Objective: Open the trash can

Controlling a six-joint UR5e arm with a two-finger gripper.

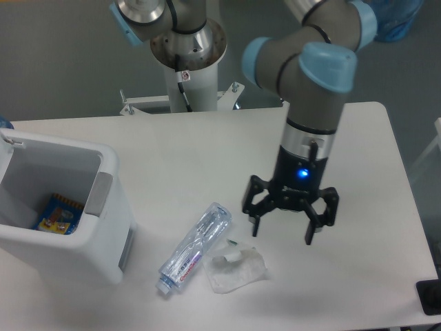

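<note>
The trash can (58,214) sits at the near left of the white bench (344,138), and its top stands open: the inside is plainly visible, with a colourful packet (56,214) lying at the bottom. The grey push tab (96,195) shows on the rim on the can's right side, and part of the lid (8,138) seems to stand up at the far left edge, though most of it is cut off by the frame. Judging from this, the opening itself looks done, and little or nothing of the task appears to be left. The gripper (283,227) hangs over the bench well to the right of the can, its fingers (311,230) spread apart and holding nothing. Between can and gripper lie a clear plastic bottle (194,248) and, touching or just beside it, a crumpled clear wrapper (236,267), neither of them in contact with the arm.
</note>
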